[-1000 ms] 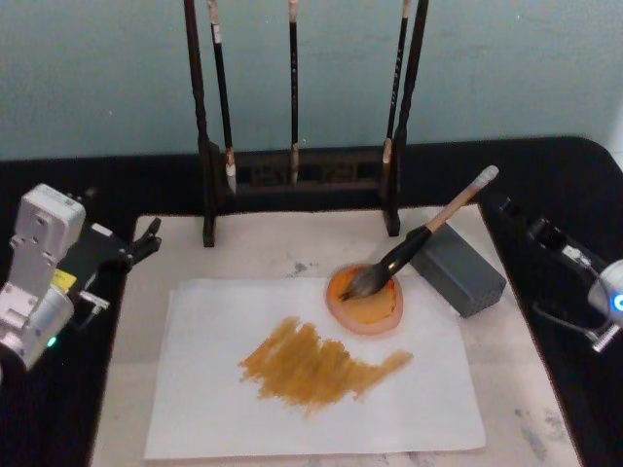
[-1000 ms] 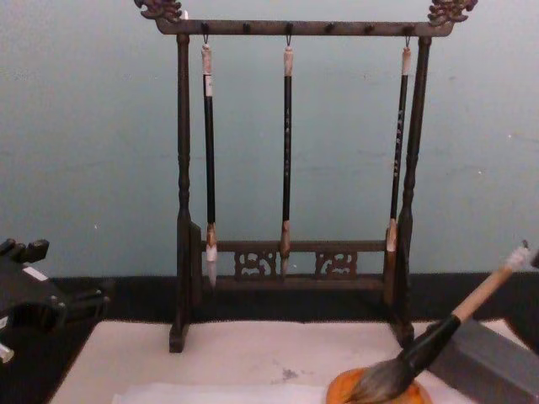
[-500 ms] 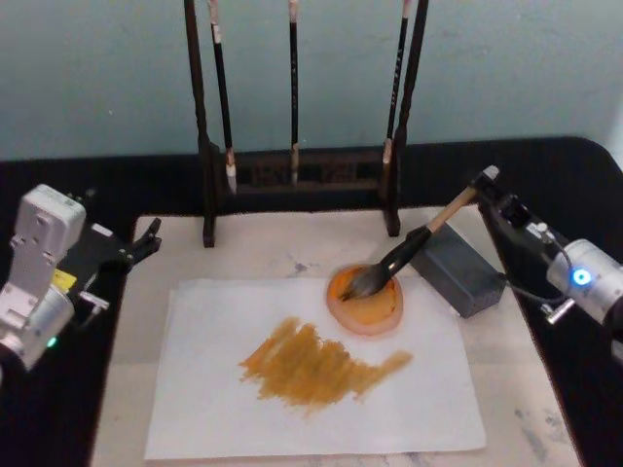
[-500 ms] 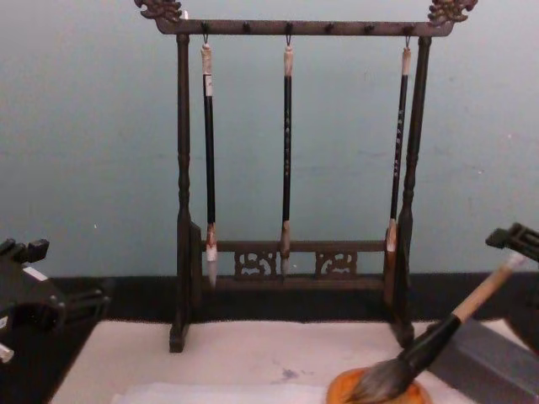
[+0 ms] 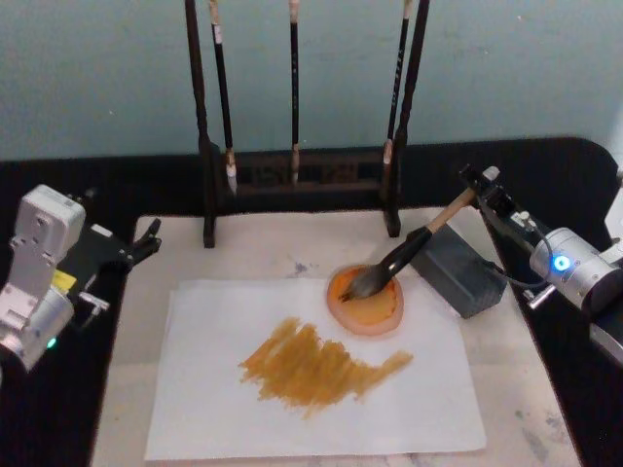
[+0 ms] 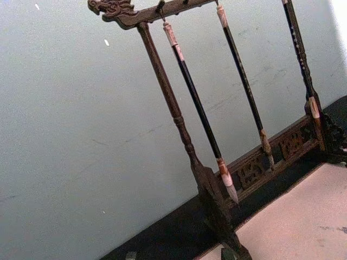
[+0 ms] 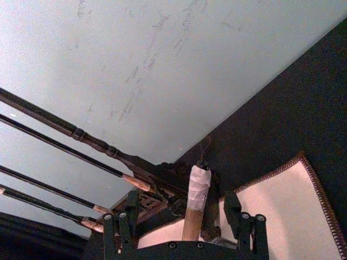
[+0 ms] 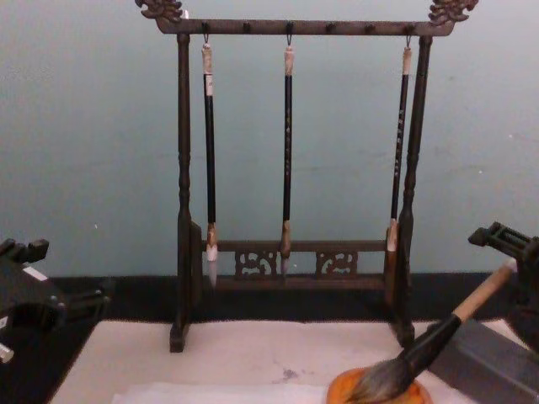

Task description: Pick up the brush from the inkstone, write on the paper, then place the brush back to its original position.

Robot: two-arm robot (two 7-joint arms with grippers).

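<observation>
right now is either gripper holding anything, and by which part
Nothing is held yet. The right gripper is open around the white-capped top end of the brush, which rests on the inkstone. The left gripper is parked at left, empty.

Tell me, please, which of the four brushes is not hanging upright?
The thick tan-handled brush: its bristles rest in the orange inkstone and its handle slants up. The three thin brushes hang upright from the rack.

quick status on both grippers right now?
Left gripper: open, empty, parked on the robot's left.
Right gripper: open, jaws straddling the top end of the brush, not yet closed.
</observation>
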